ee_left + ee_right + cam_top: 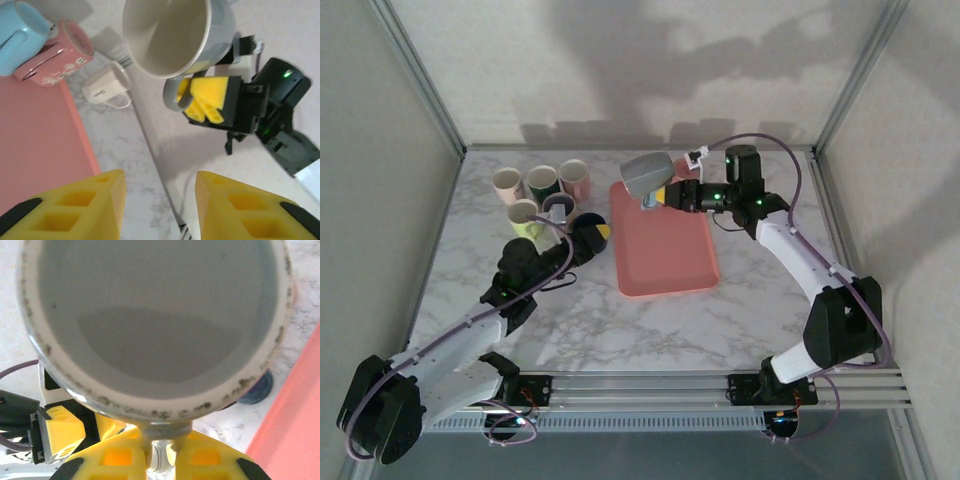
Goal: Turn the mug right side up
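The grey mug (645, 175) hangs tilted on its side above the far end of the pink tray (665, 255). My right gripper (667, 195) is shut on its handle. In the right wrist view the handle (161, 432) is pinched between the yellow fingers, and one round end of the mug (155, 315) looms large above them. From the left wrist view the mug's open mouth (167, 32) faces the camera, with the right gripper's fingers (207, 100) on its handle. My left gripper (595, 232) is open beside the tray's left edge, nothing between its fingers (80, 207).
Several other mugs stand at the back left: cream (508, 183), dark green (542, 181), pink (575, 178), pale yellow (524, 215) and one dark (558, 207). The left arm lies just in front of them. Metal frame posts and walls bound the marble table (570, 320).
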Robot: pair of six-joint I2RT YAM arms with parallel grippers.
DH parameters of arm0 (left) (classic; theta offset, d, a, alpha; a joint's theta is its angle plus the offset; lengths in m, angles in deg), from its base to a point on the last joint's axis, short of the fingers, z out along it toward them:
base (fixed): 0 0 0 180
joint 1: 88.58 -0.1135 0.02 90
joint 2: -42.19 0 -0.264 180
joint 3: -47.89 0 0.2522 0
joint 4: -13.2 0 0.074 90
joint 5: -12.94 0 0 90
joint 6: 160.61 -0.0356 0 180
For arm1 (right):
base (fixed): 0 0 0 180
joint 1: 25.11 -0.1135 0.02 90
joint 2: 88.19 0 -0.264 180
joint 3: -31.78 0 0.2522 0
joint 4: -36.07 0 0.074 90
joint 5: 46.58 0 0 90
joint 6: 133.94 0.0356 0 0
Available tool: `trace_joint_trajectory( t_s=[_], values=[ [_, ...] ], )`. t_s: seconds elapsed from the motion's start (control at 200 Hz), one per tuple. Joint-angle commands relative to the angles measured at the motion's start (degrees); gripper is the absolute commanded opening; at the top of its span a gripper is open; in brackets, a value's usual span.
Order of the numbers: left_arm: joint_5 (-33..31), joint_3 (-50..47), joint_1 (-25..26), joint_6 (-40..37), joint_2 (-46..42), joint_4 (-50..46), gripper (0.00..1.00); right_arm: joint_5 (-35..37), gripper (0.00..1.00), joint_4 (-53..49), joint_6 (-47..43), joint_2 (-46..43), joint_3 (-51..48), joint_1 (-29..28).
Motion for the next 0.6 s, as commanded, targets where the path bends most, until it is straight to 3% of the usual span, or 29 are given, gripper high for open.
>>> trace_joint_trajectory(
  t_s=[0.0, 0.591],
  values=[
    [-1.7, -0.3, 0.8, 1.8, -1.3, 6.9, 0.42, -4.0, 0.00, 8.8, 3.4, -3.2, -0.7, -0.7],
    [-4.2, 6.8, 6.5, 6.4, 10.0, 17.1, 0.44, -3.6, 0.00, 21.7, 15.1, -6.2, -5.4, -3.6]
  ],
)
